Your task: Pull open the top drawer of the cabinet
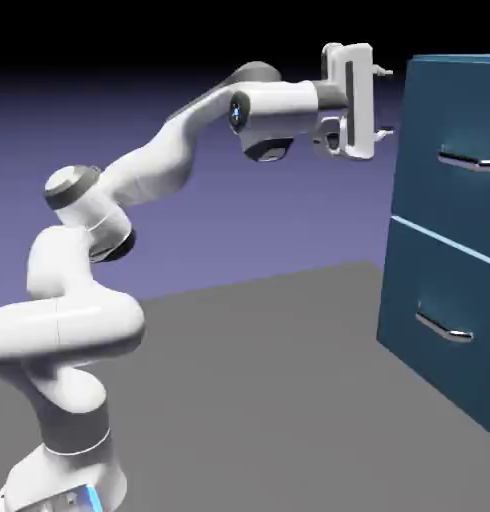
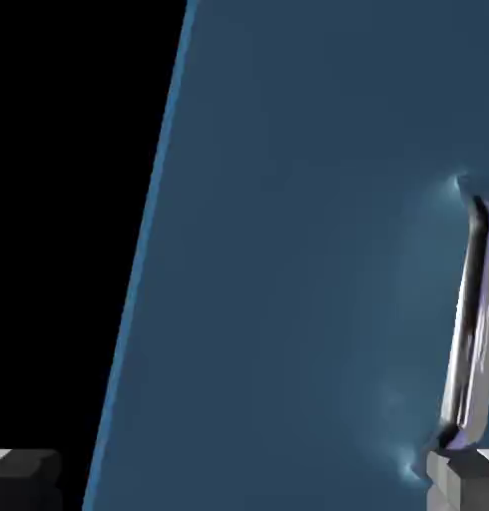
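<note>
The pincer (image 1: 387, 101) is hovering wide and empty, fingers levelled at the cabinet (image 1: 434, 290), because the top drawer (image 1: 459, 150) is sitting closed just ahead, its handle (image 2: 470, 319) off-centre.

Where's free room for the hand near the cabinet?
Free: the grey table between the arm's base and the cabinet; also the air gap between the open gripper and the top drawer. Tight: right at that drawer's handle, close against the drawer front.
</note>
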